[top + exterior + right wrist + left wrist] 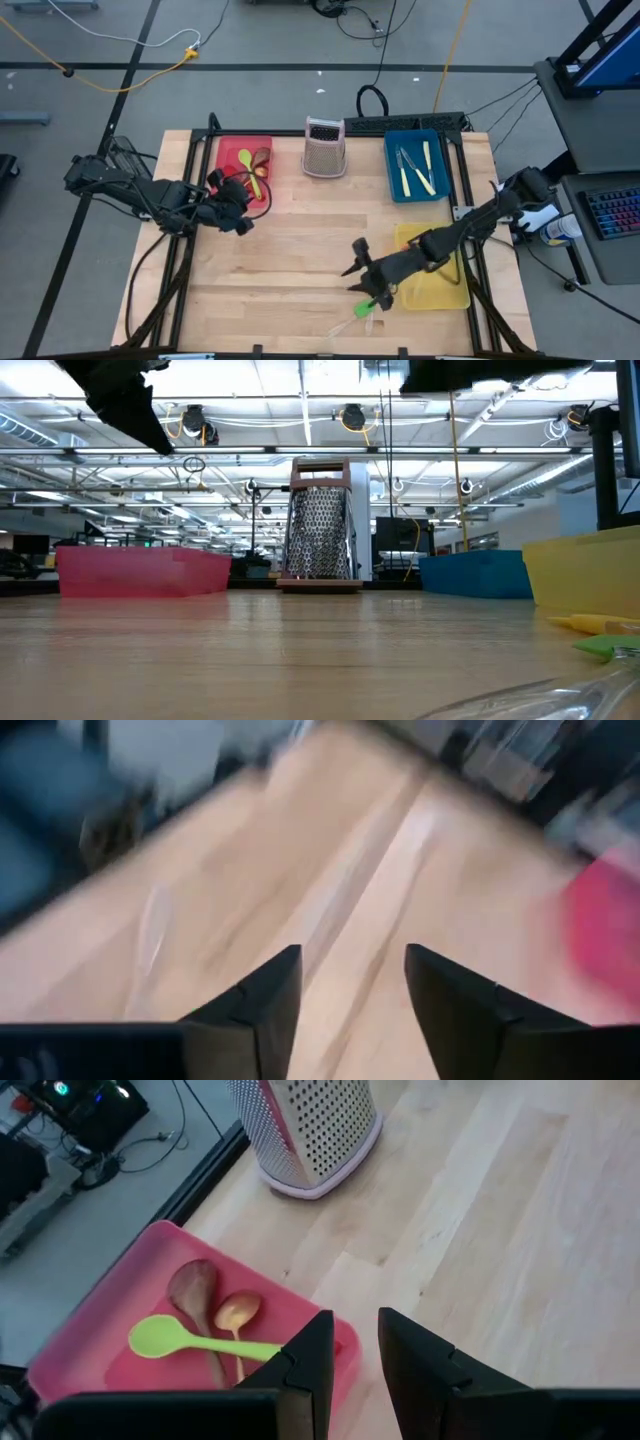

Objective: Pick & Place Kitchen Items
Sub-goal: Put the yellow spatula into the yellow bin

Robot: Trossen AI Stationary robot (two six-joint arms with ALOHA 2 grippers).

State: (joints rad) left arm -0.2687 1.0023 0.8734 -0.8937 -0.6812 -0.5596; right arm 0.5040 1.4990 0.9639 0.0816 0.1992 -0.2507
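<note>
**Near the front edge of the table: green-headed spatula just beside the right gripper**

At the front of the wooden table [300, 260], right gripper [362, 275] poised with fingers part open and nothing between them, as the right wrist view confirms. Green-headed spatula [362, 311] lying flat on the wood at about 6 o'clock of that gripper in the high view, just beside it; whether touching cannot be told. Head bright green, handle clear and nearly lost against the wood, running toward 8 o'clock. In the low view, green head [607, 648] seen at the right edge, clear handle cut off by the picture's lower border.

At about 3 o'clock of the right gripper, yellow tray [440, 285], partly covered by the right arm; contents not readable.

At the left side of the table, left gripper [240, 215] hanging at the near corner of the red tray [235, 145], fingers [305, 1365] set narrowly apart, holding nothing. Inside the tray, green spoon [190, 1340] lying across a brown spoon [195, 1295] and a smaller brown spoon [237, 1315], all flat; handles partly hidden behind the fingers.

At 12 o'clock of the table, metal box grater [325, 147] standing upright between the red tray and the blue tray [393, 175]. In the blue tray, cream-handled knives [415, 170] lying side by side, lengthwise; exact count hard to make out.

Right wrist view blurred throughout.
</note>
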